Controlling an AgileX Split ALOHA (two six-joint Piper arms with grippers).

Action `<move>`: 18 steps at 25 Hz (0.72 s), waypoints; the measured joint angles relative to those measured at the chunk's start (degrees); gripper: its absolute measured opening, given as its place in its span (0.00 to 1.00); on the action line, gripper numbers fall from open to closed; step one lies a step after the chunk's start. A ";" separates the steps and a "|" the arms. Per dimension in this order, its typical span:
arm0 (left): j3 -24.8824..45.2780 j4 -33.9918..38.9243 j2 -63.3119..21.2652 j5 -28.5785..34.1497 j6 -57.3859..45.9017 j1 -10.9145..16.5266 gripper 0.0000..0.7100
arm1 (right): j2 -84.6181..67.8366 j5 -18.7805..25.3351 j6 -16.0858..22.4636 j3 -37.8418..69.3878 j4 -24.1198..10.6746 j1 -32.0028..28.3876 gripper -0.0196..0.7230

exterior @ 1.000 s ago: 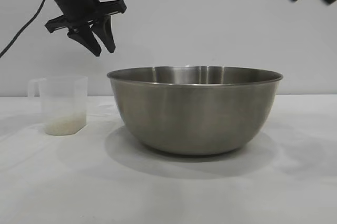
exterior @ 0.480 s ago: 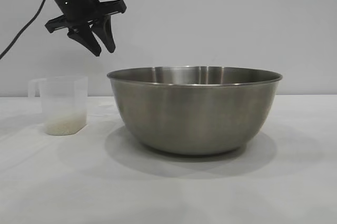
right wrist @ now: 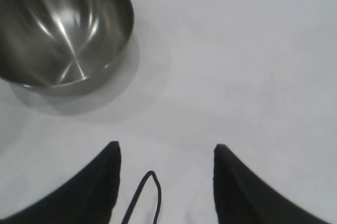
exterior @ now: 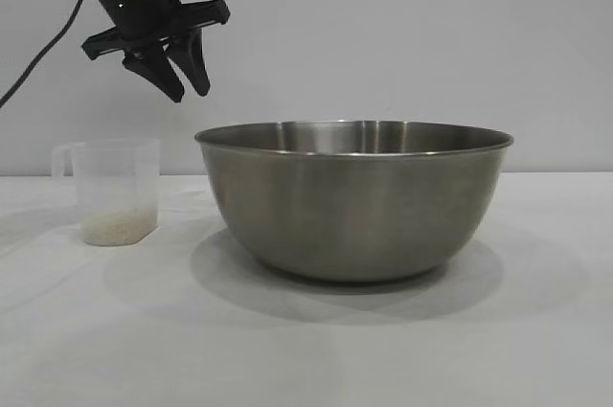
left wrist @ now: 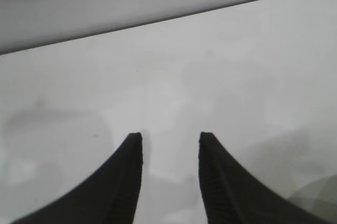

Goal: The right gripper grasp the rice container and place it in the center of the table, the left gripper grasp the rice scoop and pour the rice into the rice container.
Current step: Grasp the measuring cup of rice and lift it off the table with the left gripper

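Observation:
The rice container point(exterior: 354, 196), a large steel bowl, stands at the middle of the white table point(exterior: 306, 350); it also shows empty in the right wrist view point(right wrist: 63, 26). The rice scoop point(exterior: 113, 192), a small translucent cup with a handle, stands to the bowl's left with a thin layer of rice point(exterior: 117, 227) at its bottom. My left gripper point(exterior: 187, 86) hangs open and empty high above, between scoop and bowl; its wrist view point(left wrist: 169, 137) shows mostly bare table. My right gripper point(right wrist: 166, 147) is open and empty, raised well away from the bowl and outside the exterior view.
A plain grey wall stands behind the table. A black cable loop point(right wrist: 145, 192) hangs between the right gripper's fingers. The left arm's cable point(exterior: 43, 53) trails down at the far left.
The right gripper, seen a second ago at the top right of the exterior view, has risen out of it. The left gripper, bowl and scoop have not moved.

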 joint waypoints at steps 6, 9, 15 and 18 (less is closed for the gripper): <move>-0.39 0.00 0.00 -0.53 0.00 0.00 0.30 | -8.96 3.79 2.29 2.91 -0.23 0.00 0.53; -0.49 0.13 -0.12 -0.85 0.00 0.00 0.30 | -10.68 4.55 2.86 5.43 -0.23 0.00 0.53; -0.49 1.10 -1.71 -0.60 0.00 0.00 0.30 | -12.58 5.52 2.93 6.21 0.26 0.00 0.53; -0.49 1.10 -2.75 -0.27 0.00 0.00 0.30 | -13.30 5.74 2.93 6.43 0.35 0.00 0.53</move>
